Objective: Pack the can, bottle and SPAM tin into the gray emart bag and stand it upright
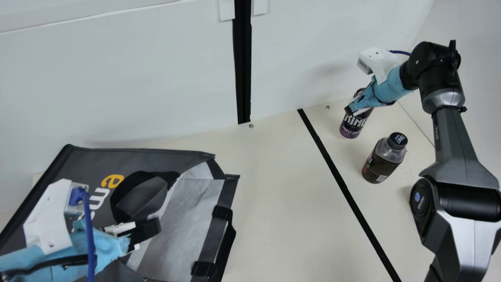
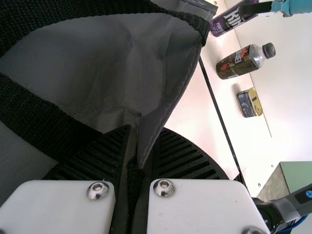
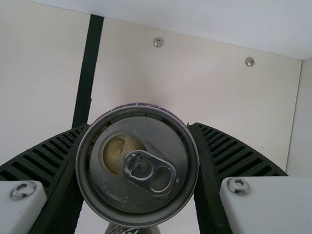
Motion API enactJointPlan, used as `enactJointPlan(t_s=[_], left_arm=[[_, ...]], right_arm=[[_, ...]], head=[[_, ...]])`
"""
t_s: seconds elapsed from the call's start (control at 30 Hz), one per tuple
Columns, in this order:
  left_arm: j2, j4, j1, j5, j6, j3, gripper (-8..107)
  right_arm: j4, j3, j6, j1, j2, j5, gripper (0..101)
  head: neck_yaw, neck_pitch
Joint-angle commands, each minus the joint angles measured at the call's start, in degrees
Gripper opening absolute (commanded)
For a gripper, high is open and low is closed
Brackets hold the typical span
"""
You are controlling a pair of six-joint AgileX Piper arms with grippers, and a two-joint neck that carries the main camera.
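Observation:
My left gripper (image 1: 148,232) is over the opening of the gray emart bag (image 1: 145,158), which lies on its side. In the left wrist view, the two fingers of the left gripper (image 2: 145,134) are pressed together on a fold of the bag's gray cloth (image 2: 105,63). At the right, my right gripper (image 1: 355,106) holds the upper part of the purple-black can (image 1: 351,127). The can's lid (image 3: 137,165) sits between the fingers of the right gripper (image 3: 139,127), one against either side. The bottle (image 1: 383,158) stands near the can. The SPAM tin (image 2: 249,103) is on the near side of the bottle (image 2: 239,62).
White panels (image 1: 125,86) rise behind the table (image 1: 282,196), with a black upright strip (image 1: 243,66) between them. A black line (image 1: 344,188) crosses the table between the bag and the bottle. The bag's black strap (image 1: 117,199) loops above its front.

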State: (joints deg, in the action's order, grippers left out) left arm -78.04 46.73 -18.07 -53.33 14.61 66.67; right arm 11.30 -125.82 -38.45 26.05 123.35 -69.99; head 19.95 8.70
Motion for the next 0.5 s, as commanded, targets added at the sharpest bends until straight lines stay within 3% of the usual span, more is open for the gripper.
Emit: enactJointPlan(t_s=[0.0,0.47], left_arm=[[0.00,0.00,0.00,0.00,0.00,0.00,-8],[0.00,0.00,0.00,0.00,0.00,0.00,-8]], right_arm=[[0.59,0.58,-0.60,-0.24,-0.65,0.09,0],[2.61,7.71,-3.90,-1.95,-7.90,0.09,0]], head=[[0.05,1.30],[0.05,1.30]])
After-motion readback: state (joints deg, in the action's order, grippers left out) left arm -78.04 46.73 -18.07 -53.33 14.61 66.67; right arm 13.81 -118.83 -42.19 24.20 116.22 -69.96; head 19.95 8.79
